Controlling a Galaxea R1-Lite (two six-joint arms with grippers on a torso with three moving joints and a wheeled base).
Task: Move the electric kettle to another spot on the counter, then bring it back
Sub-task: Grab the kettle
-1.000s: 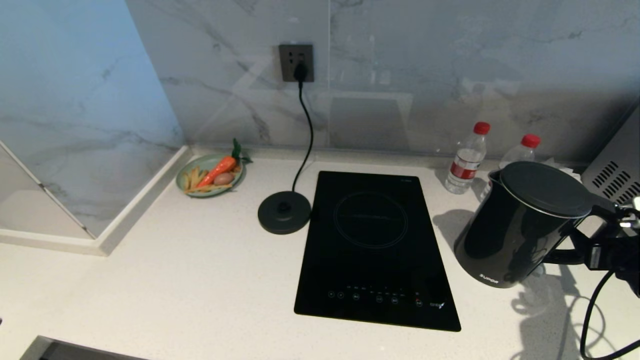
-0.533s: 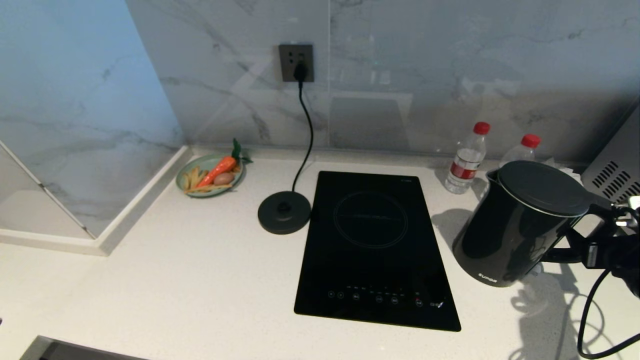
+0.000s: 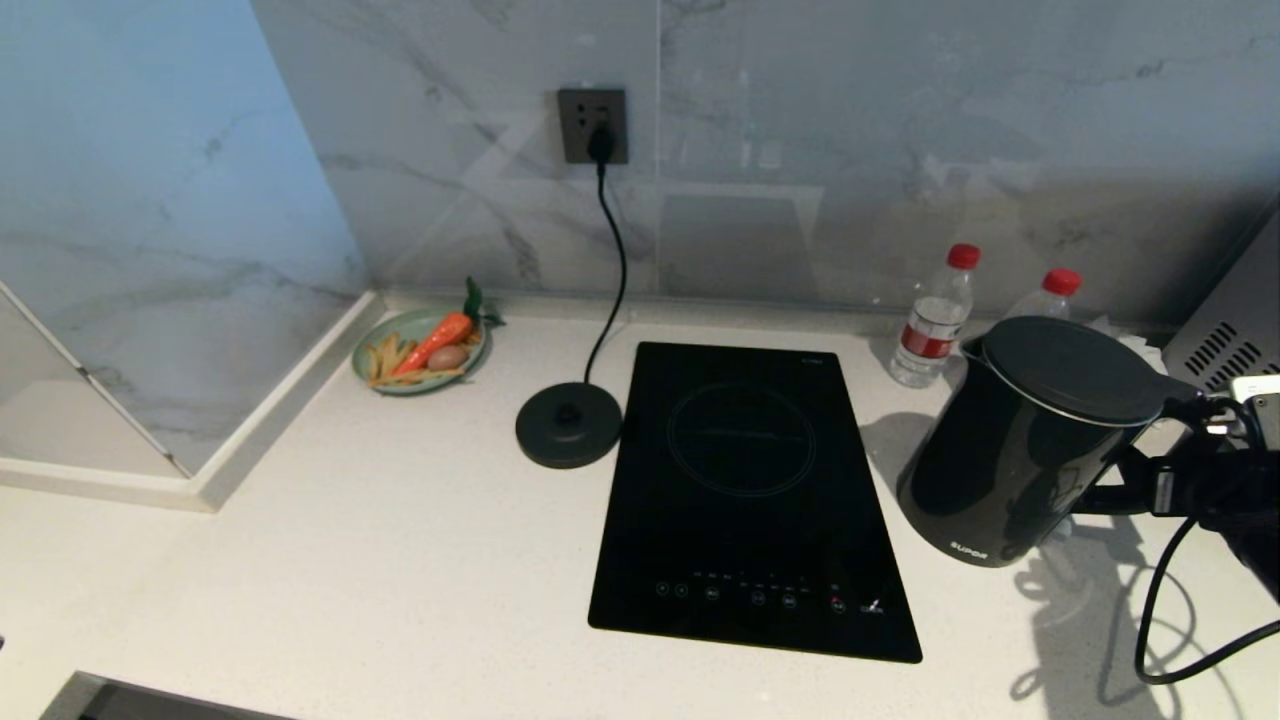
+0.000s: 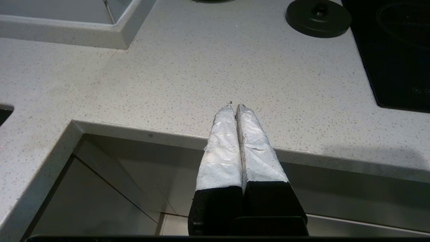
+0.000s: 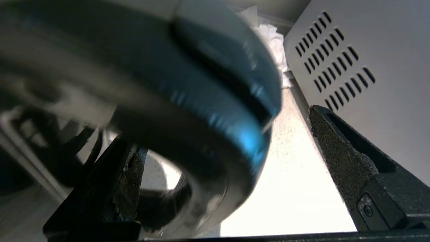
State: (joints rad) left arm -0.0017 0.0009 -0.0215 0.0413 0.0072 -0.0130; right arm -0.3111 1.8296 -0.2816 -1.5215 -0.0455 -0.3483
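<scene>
Tall glossy black jug kettle (image 3: 1010,450) is at the right end of the white speckled stone tabletop (image 3: 400,560), right of the inset black glass cooktop (image 3: 745,500), well apart from its flat round power base (image 3: 568,425). Right pincer (image 3: 1150,490) at the loop handle; grip state: cannot tell. Left pincer (image 4: 235,109) parked, fingers together, at the tabletop's front edge. Risk: a loose hold lets it swing, tip or strike the water bottles (image 3: 935,315).

Head high; wrists near counter (image 4: 188,67)
</scene>
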